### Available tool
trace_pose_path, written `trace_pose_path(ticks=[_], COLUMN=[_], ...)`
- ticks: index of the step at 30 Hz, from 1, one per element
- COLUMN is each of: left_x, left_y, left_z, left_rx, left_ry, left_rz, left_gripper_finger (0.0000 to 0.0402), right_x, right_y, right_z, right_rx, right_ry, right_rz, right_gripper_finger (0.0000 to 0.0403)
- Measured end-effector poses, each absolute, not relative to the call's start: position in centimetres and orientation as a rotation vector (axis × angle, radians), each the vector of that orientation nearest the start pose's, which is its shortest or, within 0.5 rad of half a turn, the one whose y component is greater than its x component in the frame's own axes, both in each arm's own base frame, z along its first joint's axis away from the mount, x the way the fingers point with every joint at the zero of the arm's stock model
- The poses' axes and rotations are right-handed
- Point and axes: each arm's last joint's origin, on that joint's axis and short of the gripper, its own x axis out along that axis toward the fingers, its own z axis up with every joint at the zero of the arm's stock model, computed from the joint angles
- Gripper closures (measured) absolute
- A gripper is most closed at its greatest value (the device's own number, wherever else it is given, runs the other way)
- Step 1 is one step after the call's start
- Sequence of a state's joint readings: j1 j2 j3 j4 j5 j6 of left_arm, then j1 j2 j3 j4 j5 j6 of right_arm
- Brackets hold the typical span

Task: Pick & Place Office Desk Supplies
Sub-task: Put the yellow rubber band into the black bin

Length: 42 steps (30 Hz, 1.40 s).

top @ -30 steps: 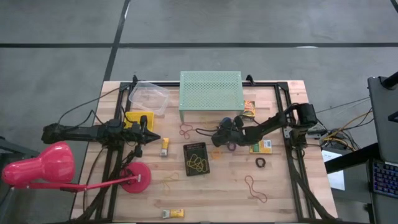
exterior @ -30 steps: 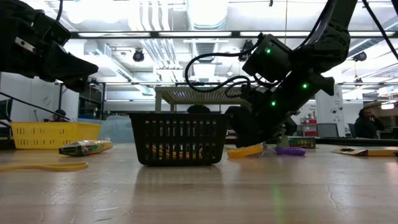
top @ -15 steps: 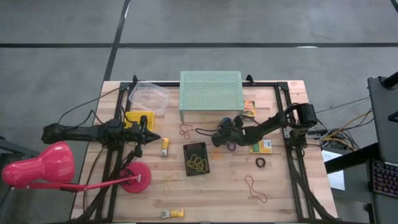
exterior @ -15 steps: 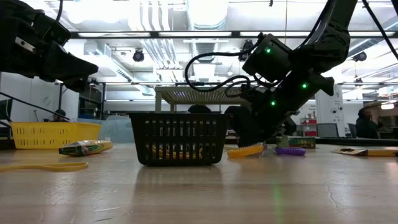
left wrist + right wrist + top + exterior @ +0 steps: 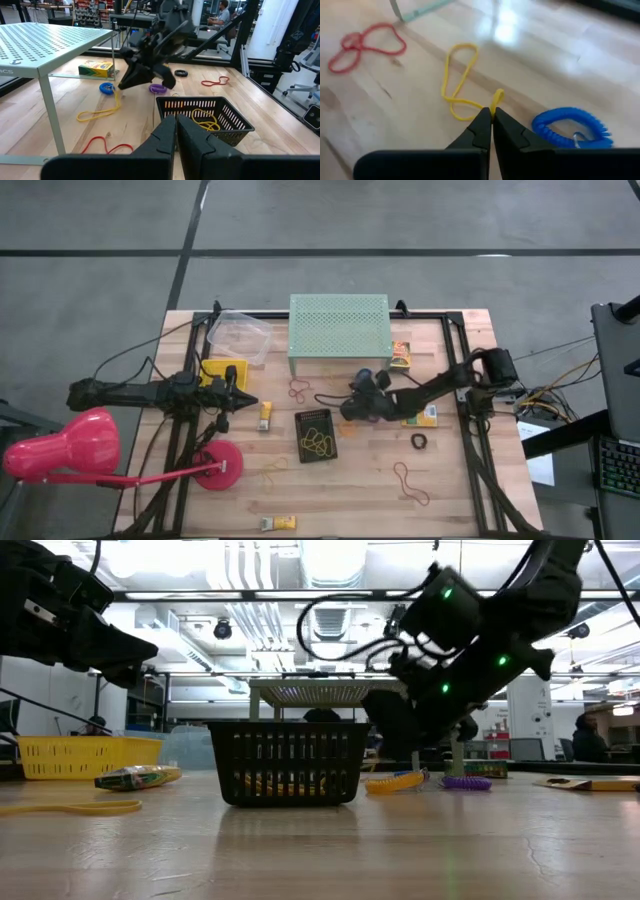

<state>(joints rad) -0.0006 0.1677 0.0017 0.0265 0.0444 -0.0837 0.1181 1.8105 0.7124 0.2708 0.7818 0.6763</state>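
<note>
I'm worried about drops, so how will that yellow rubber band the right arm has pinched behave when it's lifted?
Probably floppy: the yellow rubber band lies in a thin, loose loop, so it should dangle below the right tool. Likely very light. The shut tips pinch one short bit, so it might slip out.

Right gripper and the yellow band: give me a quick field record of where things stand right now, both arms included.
right gripper: shut on the yellow rubber band, one end pinched and lifted, the rest lying on the wood
position: beside the black basket, in front of the green stand
nearby: blue coil ring and red rubber band on the table, not held
basket contents: yellow bands
left gripper: shut, empty, waiting at the table's left side
</note>
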Motion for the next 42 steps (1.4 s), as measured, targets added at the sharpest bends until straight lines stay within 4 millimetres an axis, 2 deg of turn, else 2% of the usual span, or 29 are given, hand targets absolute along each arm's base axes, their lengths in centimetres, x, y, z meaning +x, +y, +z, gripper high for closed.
trace_pose_path(ticks=[6,12,19,29,36,42], left_x=[10.7,10.7,10.7,10.7,10.7,10.7], left_y=[-0.1,-0.1,-0.1,-0.1,-0.1,-0.1], left_z=[15.3,15.3,15.3,15.3,15.3,15.3], left_rx=[-0.086,-0.086,-0.086,-0.086,-0.086,-0.086], left_ry=[0.141,0.141,0.142,0.141,0.141,0.141], left_rz=[-0.039,-0.039,-0.039,-0.039,-0.039,-0.039], left_gripper_finger=[0.0378,0.0378,0.0378,0.0378,0.0378,0.0378], right_x=[30.5,30.3,29.6,28.6,28.7,29.3], right_y=[3.0,3.6,4.7,5.4,6.2,7.2], right_z=[12.1,14.1,16.8,20.7,23.9,25.1], right_rx=[0.193,0.168,0.006,-0.097,-0.122,-0.106], right_ry=[0.478,0.439,0.431,0.362,0.309,0.289], right_rz=[-0.79,-0.744,-0.643,-0.56,-0.332,-0.084], right_gripper_finger=[0.0394,0.0394,0.0394,0.0394,0.0394,0.0394])
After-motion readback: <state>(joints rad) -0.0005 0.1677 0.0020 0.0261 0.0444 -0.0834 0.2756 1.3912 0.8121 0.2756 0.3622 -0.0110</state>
